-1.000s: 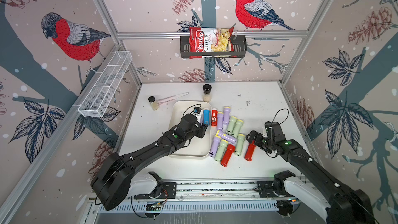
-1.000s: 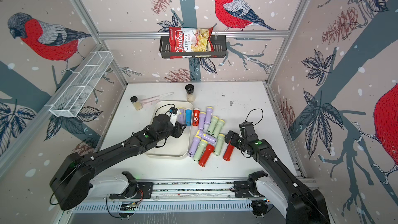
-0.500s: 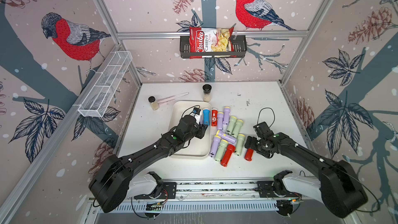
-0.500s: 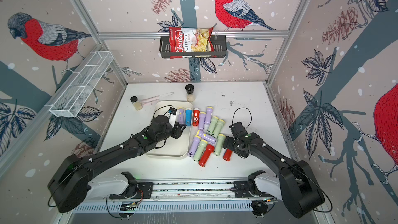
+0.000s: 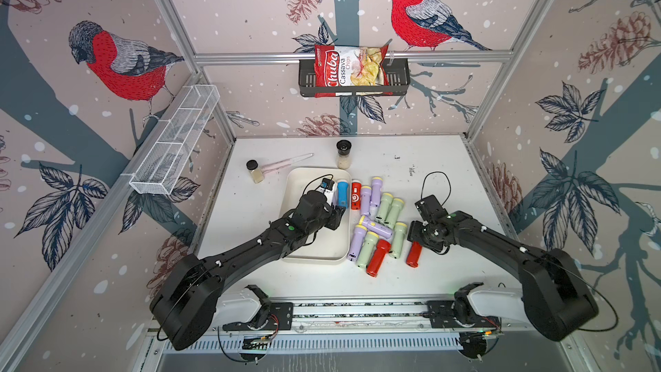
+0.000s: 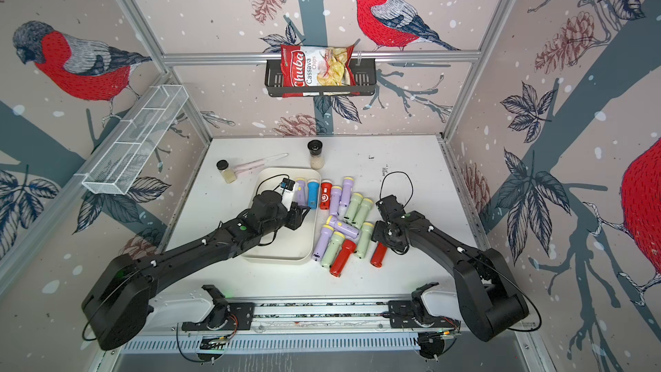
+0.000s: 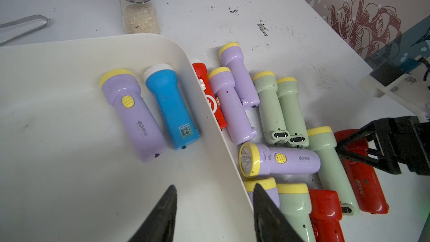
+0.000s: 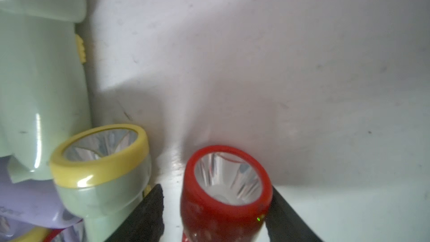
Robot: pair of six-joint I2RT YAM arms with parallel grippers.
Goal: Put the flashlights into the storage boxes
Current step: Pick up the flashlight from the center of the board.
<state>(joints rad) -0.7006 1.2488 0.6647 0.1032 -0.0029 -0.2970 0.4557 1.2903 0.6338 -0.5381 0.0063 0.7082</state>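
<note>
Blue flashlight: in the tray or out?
In. The blue flashlight lies flat on the tray floor beside a lilac flashlight; a red flashlight lies just outside the wall.

Both top views hang high above the table's front edge, well behind the two claws, and face down toward the back wall. They share nearly the whole scene. The left wrist camera sits just behind the left claw and looks past its tips over the tray to the right claw beyond. The right wrist camera looks from very near, between its own claw's tips, at a red flashlight, which the left wrist view also catches.
</note>
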